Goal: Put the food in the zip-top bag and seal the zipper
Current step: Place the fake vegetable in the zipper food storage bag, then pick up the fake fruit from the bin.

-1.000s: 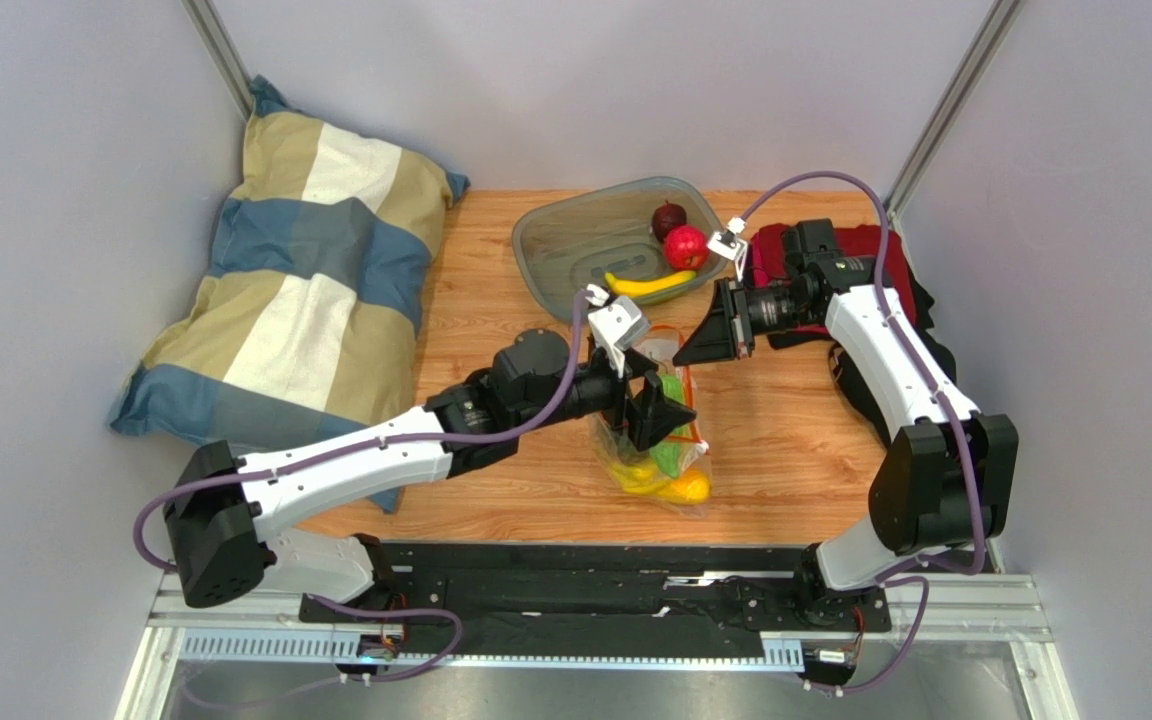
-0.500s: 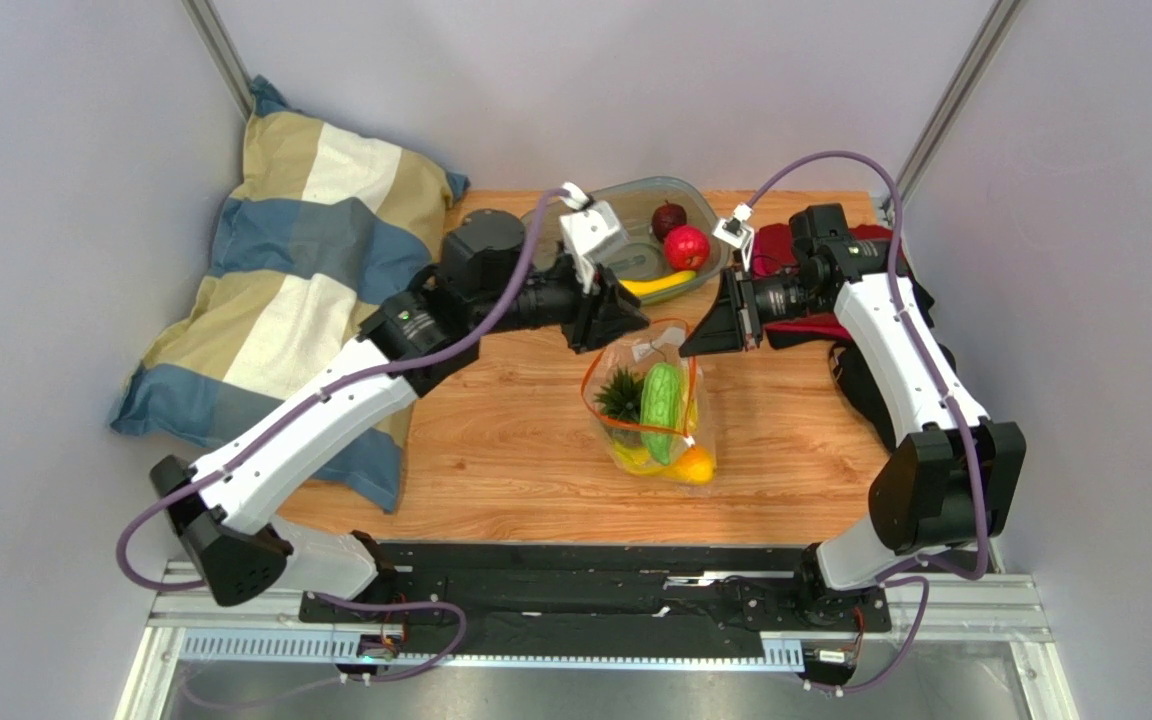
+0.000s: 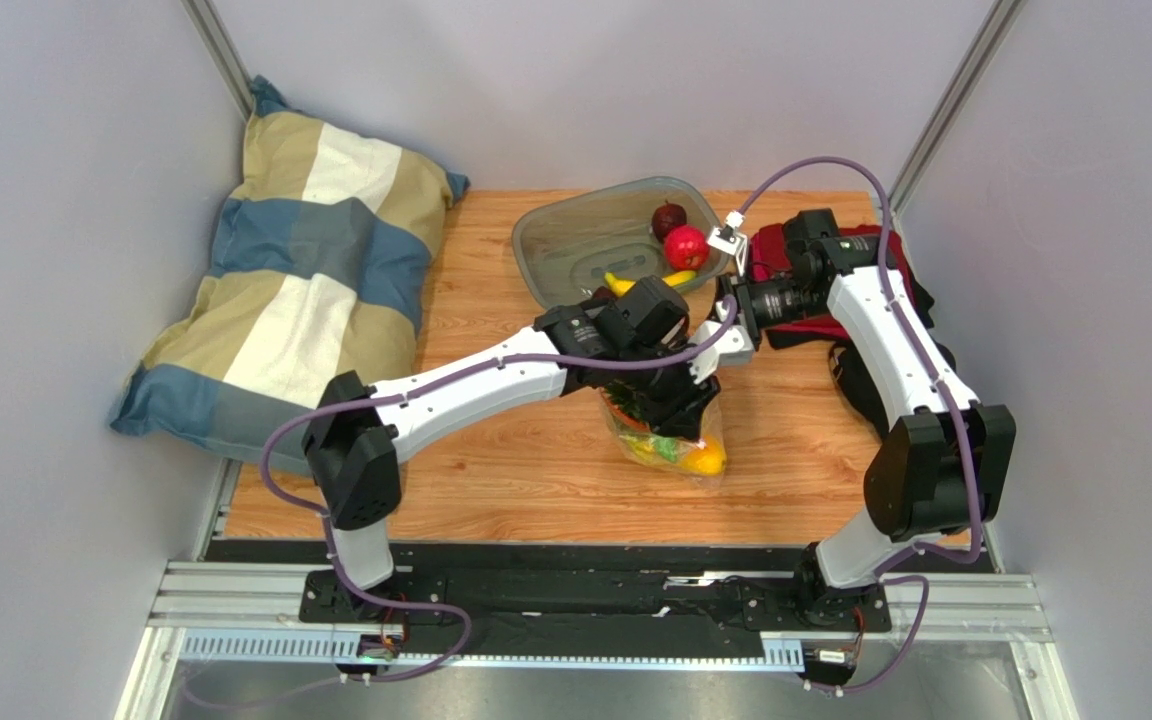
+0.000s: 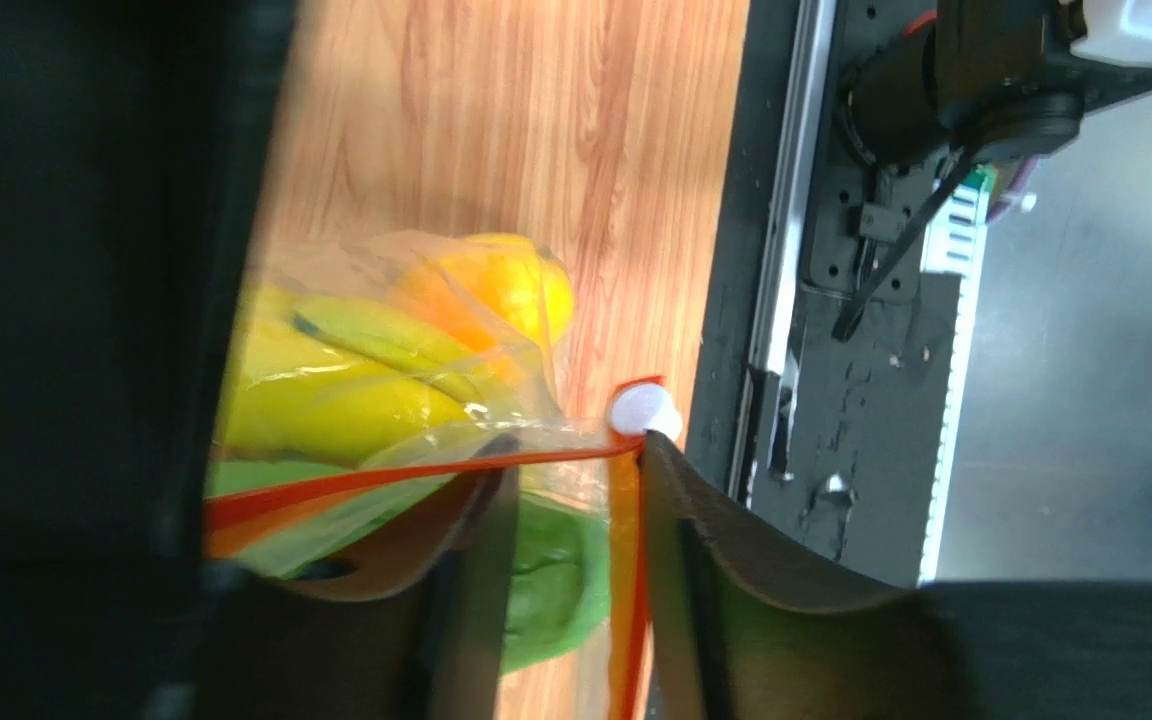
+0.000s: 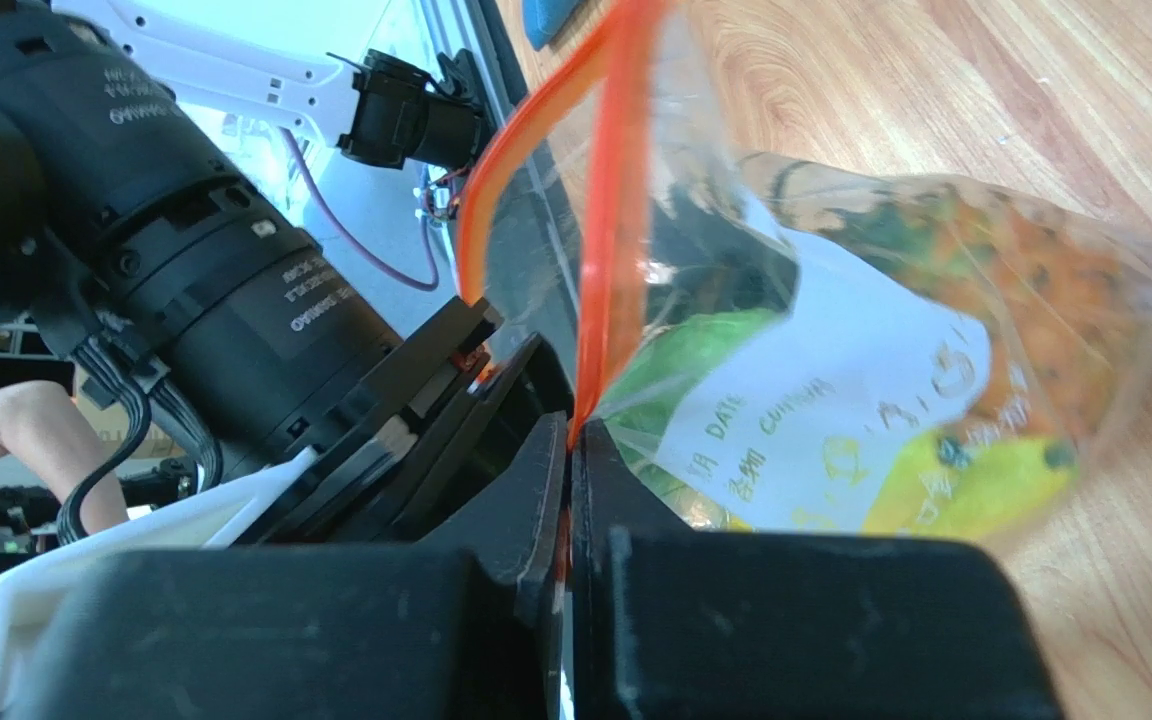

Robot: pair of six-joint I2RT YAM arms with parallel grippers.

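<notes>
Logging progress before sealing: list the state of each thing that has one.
zip-top bag: food inside, mouth open.
zipper: unsealed, slider at one end.
right hand: shut on the zipper.
left hand: open, straddling the zipper by the slider.
tray: holds a banana and two round fruits.

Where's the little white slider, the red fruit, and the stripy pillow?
white slider (image 4: 642,408), left wrist view, its round top
red fruit (image 3: 686,248), top view, its middle
pillow (image 3: 289,323), top view, a pale stripe
</notes>
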